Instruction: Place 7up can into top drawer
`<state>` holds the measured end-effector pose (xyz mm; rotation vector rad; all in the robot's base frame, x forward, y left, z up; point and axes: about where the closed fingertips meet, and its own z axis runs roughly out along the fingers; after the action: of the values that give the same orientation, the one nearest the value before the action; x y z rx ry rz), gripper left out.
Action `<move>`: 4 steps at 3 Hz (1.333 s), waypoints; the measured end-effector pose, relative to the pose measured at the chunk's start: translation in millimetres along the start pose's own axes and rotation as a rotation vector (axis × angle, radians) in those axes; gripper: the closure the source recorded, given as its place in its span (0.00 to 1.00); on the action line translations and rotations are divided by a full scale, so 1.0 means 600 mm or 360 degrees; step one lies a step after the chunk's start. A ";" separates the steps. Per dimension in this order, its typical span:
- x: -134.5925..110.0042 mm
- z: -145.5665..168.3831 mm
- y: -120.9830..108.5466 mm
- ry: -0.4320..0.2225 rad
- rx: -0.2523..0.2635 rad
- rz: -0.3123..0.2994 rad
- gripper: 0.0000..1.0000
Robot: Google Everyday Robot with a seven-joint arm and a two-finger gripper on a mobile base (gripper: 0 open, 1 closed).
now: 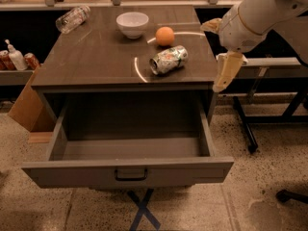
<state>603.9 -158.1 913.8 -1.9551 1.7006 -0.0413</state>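
The 7up can (168, 59) lies on its side on the brown table top (96, 61), right of centre, near the front edge. The top drawer (127, 170) is pulled wide open below the table and is empty, with its dark handle at the middle of the front panel. My gripper (210, 58) hangs off the table's right edge, just right of the can and a little above its height. Its cream fingers (226, 71) are spread apart and hold nothing.
A white bowl (132, 24) and an orange (165, 35) sit behind the can. A clear plastic bottle (72, 18) lies at the back left corner. Red cans (30, 60) and a dispenser bottle stand on a shelf to the left. A black chair base stands to the right.
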 end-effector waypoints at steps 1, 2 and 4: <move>0.009 0.035 -0.040 -0.0042 0.0041 -0.0033 0.00; -0.003 0.078 -0.079 -0.0107 0.0044 -0.0083 0.00; -0.031 0.132 -0.114 -0.0176 -0.0004 -0.0125 0.00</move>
<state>691.4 -107.3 880.4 -1.9876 1.5537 0.0393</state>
